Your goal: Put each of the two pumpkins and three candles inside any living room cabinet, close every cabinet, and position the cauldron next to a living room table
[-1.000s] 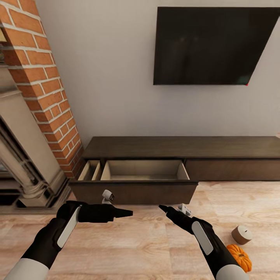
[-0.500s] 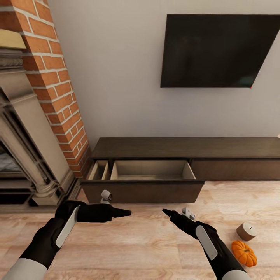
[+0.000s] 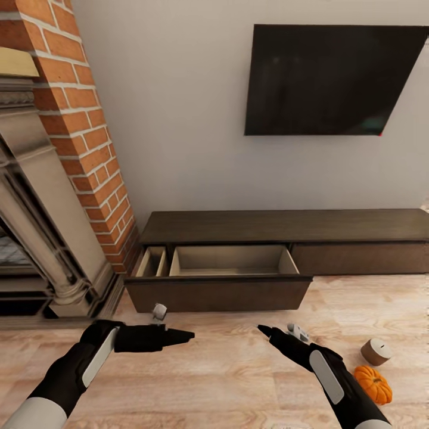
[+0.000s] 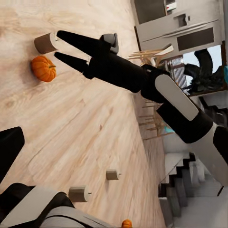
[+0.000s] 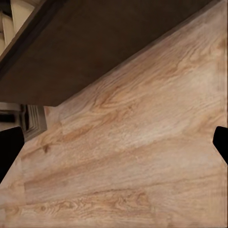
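The long dark brown cabinet stands against the wall, its left drawer pulled open and empty. On the floor at the right lie an orange pumpkin and a beige candle. Two more candles and a second pumpkin lie farther back on the floor. My left gripper and right gripper hover open and empty over the floor before the drawer. The cauldron is out of view.
A brick column and an ornate fireplace stand to the left of the cabinet. A dark TV hangs on the wall above. Light wooden floor spreads in front. Chairs and stairs lie behind me.
The whole picture has shifted to the right, so the camera moved. Both grippers sit slightly lower and farther apart. The drawer stays open, and the pumpkin and candle lie where they were.
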